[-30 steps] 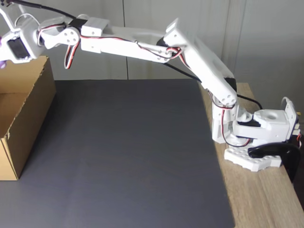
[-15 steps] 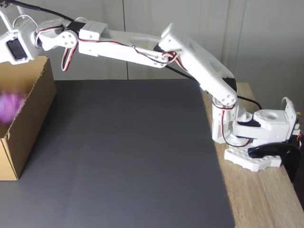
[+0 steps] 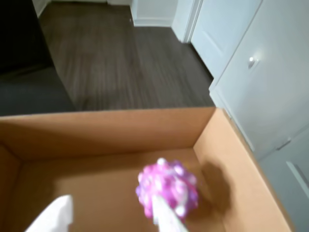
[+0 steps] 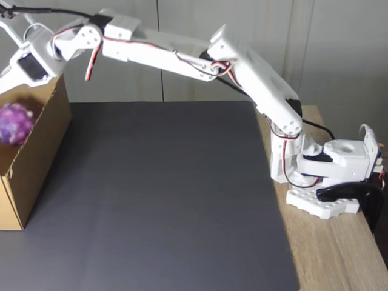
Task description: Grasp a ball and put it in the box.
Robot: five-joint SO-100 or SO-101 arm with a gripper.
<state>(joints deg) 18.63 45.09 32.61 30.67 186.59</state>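
Note:
The ball [image 3: 166,187], bumpy and marbled purple, pink and white, lies loose inside the brown cardboard box [image 3: 111,125], near its right wall in the wrist view. My gripper [image 3: 108,220] hangs above the box, open, with nothing between its white fingers [image 3: 50,217]; one finger overlaps the ball's lower edge in that view. In the fixed view the ball [image 4: 14,123] shows inside the box [image 4: 37,151] at the far left, below the arm's wrist [image 4: 36,57], which reaches over the box's top edge.
A dark grey mat [image 4: 163,194] covers the table between the box and the arm's base [image 4: 327,176] on the wooden strip at the right. Beyond the box lie a dark wood floor [image 3: 120,58] and white cabinet doors [image 3: 260,72].
The ball has left the gripper and dropped into the box; half a second ago it was a falling blur. The wrist has lifted slightly above the box.

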